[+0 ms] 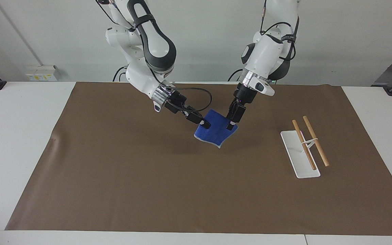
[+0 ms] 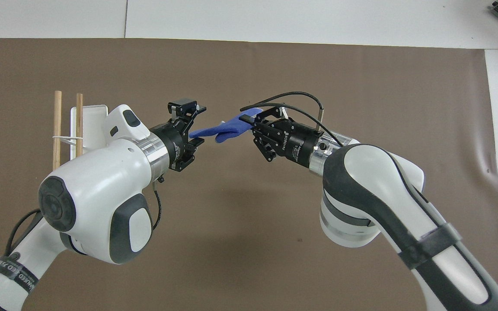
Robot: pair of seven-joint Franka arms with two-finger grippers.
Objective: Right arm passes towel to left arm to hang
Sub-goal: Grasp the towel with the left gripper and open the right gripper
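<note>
Hanging between both jaws, towel [image 1: 215, 132] leaves left fingertips in view.

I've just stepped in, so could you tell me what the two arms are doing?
It's a handover in mid-air. The right gripper is shut on one end of the blue towel, held above the brown mat. The left gripper is at the towel's other end. The wooden rack waits toward the left arm's end.
</note>
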